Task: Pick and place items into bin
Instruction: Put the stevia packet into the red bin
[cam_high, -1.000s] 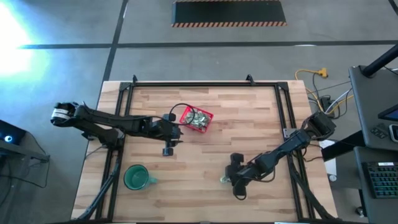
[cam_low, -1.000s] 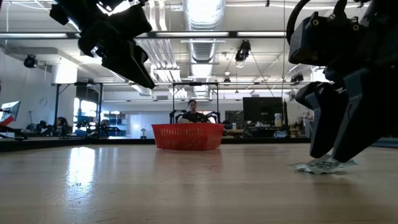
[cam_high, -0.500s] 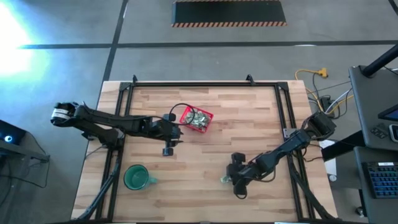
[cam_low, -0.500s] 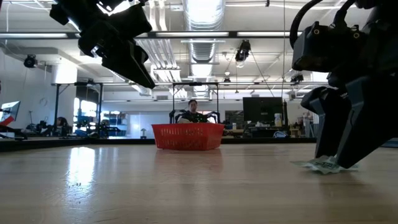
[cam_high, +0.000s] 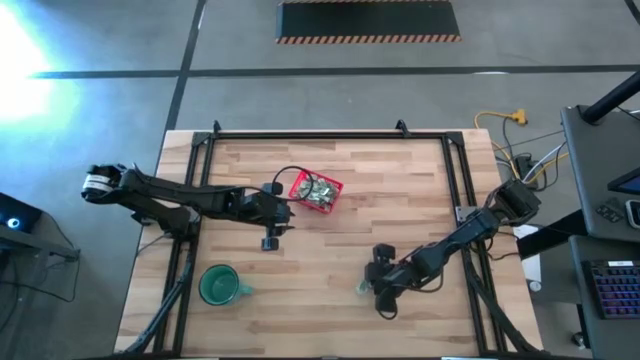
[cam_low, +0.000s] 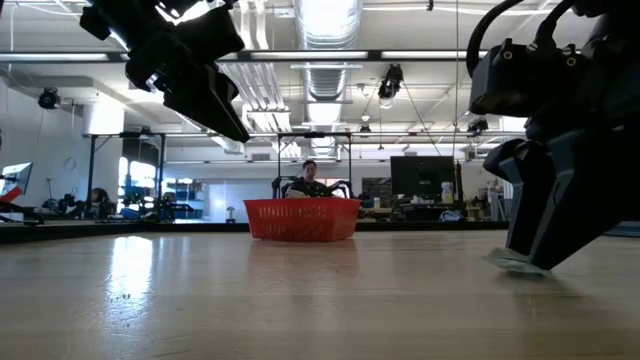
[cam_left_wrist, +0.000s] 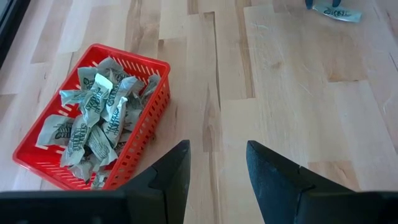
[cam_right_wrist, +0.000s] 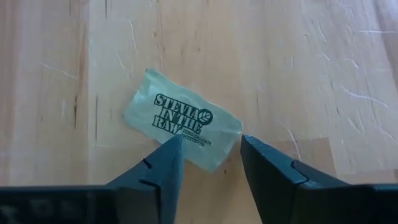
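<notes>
The bin, a red mesh basket (cam_high: 300, 183) (cam_low: 302, 220) (cam_left_wrist: 158, 106), stands at the table's middle, a little to the far side. It holds several pale green-and-white packets (cam_left_wrist: 93, 124). One more packet (cam_right_wrist: 180, 118) (cam_high: 359, 288) (cam_left_wrist: 336, 12) lies flat on the wood near the front edge. My right gripper (cam_right_wrist: 211, 142) (cam_high: 371, 290) (cam_low: 530, 262) is open and down at the table, one fingertip on each side of that packet's near end. My left gripper (cam_left_wrist: 217, 146) (cam_high: 288, 212) (cam_low: 235, 125) hangs open above the table beside the bin, with nothing in it. My right gripper comes at the lone packet slanting down from the table's right. Its fingertips (cam_right_wrist: 174, 149) stand at the two edges of the packet's near end (cam_right_wrist: 208, 149). The packet lies flat on the table. I cannot tell whether the tips touch it.
A dark-green mug (cam_high: 218, 285) stands near the front left. A black frame (cam_high: 300, 133) runs along the table's far edge and down both sides. Bare wood lies between the bin and the lone packet.
In the low view my right gripper's fingers have settled a little lower around the lone packet, and less of the packet shows beside them than before. The packet stays flat in the same place on the table.
</notes>
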